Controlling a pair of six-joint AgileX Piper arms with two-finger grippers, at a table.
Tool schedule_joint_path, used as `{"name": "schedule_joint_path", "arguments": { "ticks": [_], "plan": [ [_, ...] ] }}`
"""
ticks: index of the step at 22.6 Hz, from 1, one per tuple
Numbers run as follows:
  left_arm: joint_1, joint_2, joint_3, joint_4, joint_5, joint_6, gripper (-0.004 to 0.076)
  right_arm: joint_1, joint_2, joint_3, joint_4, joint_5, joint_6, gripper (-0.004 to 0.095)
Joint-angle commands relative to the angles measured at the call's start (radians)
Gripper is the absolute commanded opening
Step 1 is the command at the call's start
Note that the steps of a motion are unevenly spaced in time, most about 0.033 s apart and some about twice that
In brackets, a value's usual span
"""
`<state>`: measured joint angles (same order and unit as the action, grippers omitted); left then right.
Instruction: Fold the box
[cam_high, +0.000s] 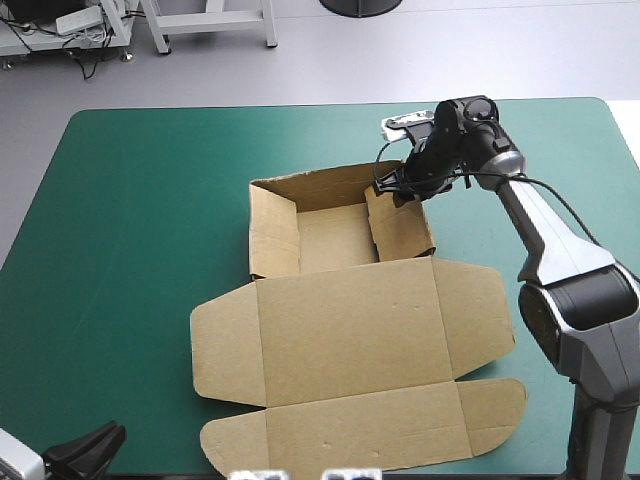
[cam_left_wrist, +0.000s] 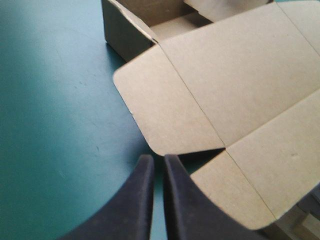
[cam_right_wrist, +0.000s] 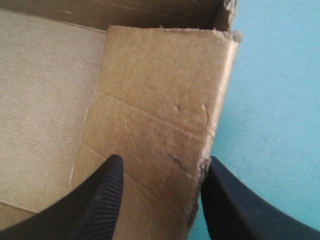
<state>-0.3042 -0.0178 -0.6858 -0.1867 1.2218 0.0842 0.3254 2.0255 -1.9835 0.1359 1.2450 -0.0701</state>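
The brown box (cam_high: 350, 330) lies mid-table, its lid and side flaps flat toward the near edge. The tray part (cam_high: 335, 235) at the far end has raised walls. My right gripper (cam_high: 397, 188) hangs over the tray's right wall near its far corner. In the right wrist view this gripper (cam_right_wrist: 165, 160) is open and straddles that wall (cam_right_wrist: 165, 90), one finger inside the tray and one outside over the cover. My left gripper (cam_high: 95, 445) is raised at the near left corner. It is shut (cam_left_wrist: 157, 159) and empty, just short of the lid's left flap (cam_left_wrist: 170, 110).
The teal-green cover (cam_high: 130, 220) stretches wide on the box's left. The lid's front flap (cam_high: 360, 425) reaches close to the table's near edge. The right arm (cam_high: 560, 270) runs along the table's right side.
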Motion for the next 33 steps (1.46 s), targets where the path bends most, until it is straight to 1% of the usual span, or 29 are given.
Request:
{"name": "schedule_joint_path", "arguments": {
  "ticks": [1,3,5,6,7,8,9,10,11,12,15,17,18,20,22,24,25,27,29,31,33],
  "plan": [
    [-0.007,0.012,0.014,-0.062,-0.045,-0.004,0.0018,-0.001,-0.018,-0.027,0.005,0.011,0.005,0.0457],
    [-0.007,0.019,0.019,-0.056,-0.045,-0.004,0.0017,-0.001,-0.002,-0.027,-0.006,0.011,0.005,0.0446],
    [-0.007,0.03,0.018,-0.034,-0.055,-0.004,0.0017,-0.001,0.017,-0.027,-0.052,0.011,0.005,0.0301],
    [-0.007,0.037,0.018,-0.017,-0.055,-0.004,0.0017,-0.001,0.027,-0.027,-0.142,0.001,0.003,0.0053],
    [-0.007,0.038,0.018,-0.013,-0.055,-0.004,0.0017,-0.003,0.032,-0.027,-0.192,-0.001,0.01,-0.0014],
    [-0.007,0.048,0.018,-0.01,-0.053,-0.002,0.0017,-0.022,0.035,-0.027,-0.333,-0.005,0.038,-0.0005],
    [-0.007,0.054,0.018,-0.01,-0.053,-0.002,0.0017,-0.057,0.037,-0.027,-0.422,-0.003,0.07,-0.0015],
    [-0.007,0.058,0.018,-0.006,-0.053,-0.002,0.0017,-0.094,0.035,-0.027,-0.473,0.008,0.076,-0.0019],
    [-0.007,0.062,0.018,-0.006,-0.051,-0.002,0.0017,-0.163,0.031,-0.027,-0.501,0.013,0.091,-0.002],
    [-0.007,0.065,0.018,-0.006,-0.051,-0.002,0.0017,-0.227,0.027,-0.027,-0.486,0.013,0.096,-0.002],
    [-0.007,0.066,0.018,-0.002,-0.05,-0.002,0.0017,-0.487,0.025,-0.027,-0.378,0.013,0.076,-0.002],
    [-0.007,0.066,0.018,-0.002,-0.05,-0.002,0.0017,-0.65,0.025,-0.027,-0.327,0.006,0.053,-0.0018],
    [-0.007,0.066,0.018,-0.002,-0.05,-0.002,0.0017,-0.711,0.027,-0.027,-0.295,0.008,0.026,-0.0017],
    [-0.007,0.066,0.018,-0.002,-0.052,-0.006,0.0012,-0.756,0.031,-0.027,-0.284,0.012,-0.02,-0.0016],
    [-0.007,0.066,0.018,-0.002,-0.052,-0.006,0.0011,-0.779,0.038,-0.027,-0.301,0.012,-0.032,0.0013],
    [-0.007,0.066,0.018,-0.002,-0.052,-0.008,0.0008,-0.782,0.046,-0.027,-0.319,-0.003,-0.038,0.0128],
    [-0.007,0.066,0.018,-0.002,-0.05,-0.008,0.0008,-0.78,0.046,-0.027,-0.312,-0.023,-0.038,0.0227],
    [-0.007,0.066,0.018,-0.007,-0.05,-0.01,0.0008,-0.78,0.046,-0.03,-0.302,-0.049,-0.038,0.0361],
    [-0.007,0.066,0.018,-0.007,-0.05,-0.01,0.0008,-0.78,0.046,-0.042,-0.302,-0.053,-0.03,0.0452],
    [-0.007,0.067,0.018,-0.005,-0.05,-0.01,0.0006,-0.78,0.046,-0.06,-0.302,-0.049,-0.018,0.0498],
    [-0.007,0.074,0.018,0.0,-0.05,-0.01,-0.0001,-0.78,0.045,-0.095,-0.302,-0.029,-0.018,0.05]
  ]
}}
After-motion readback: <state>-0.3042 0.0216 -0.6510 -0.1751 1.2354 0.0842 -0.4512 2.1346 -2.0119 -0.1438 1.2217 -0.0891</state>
